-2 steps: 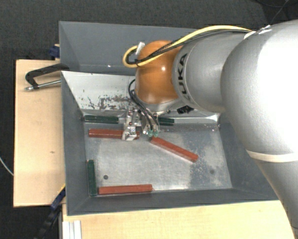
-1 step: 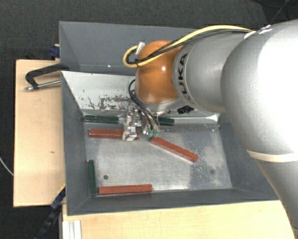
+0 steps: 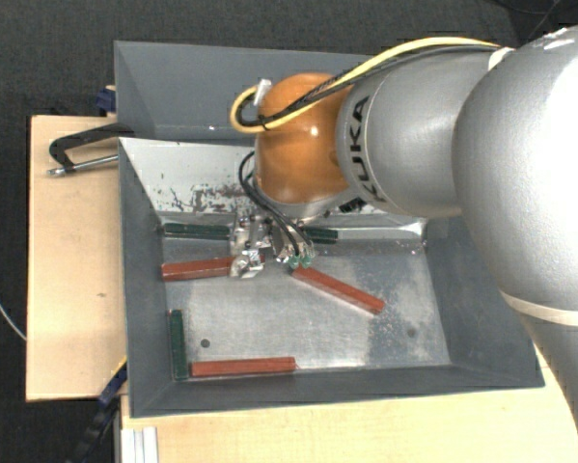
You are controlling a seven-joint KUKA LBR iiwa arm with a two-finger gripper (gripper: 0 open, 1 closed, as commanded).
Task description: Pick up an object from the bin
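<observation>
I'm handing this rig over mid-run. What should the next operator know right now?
End effector: low in the middle of the bin, at the right end of the left red stick; open or shut, cannot tell.
Nearby: a slanted red stick, a dark green stick behind.
Done: nothing seen lifted.
Left: grasp one thing, lift it out.
</observation>
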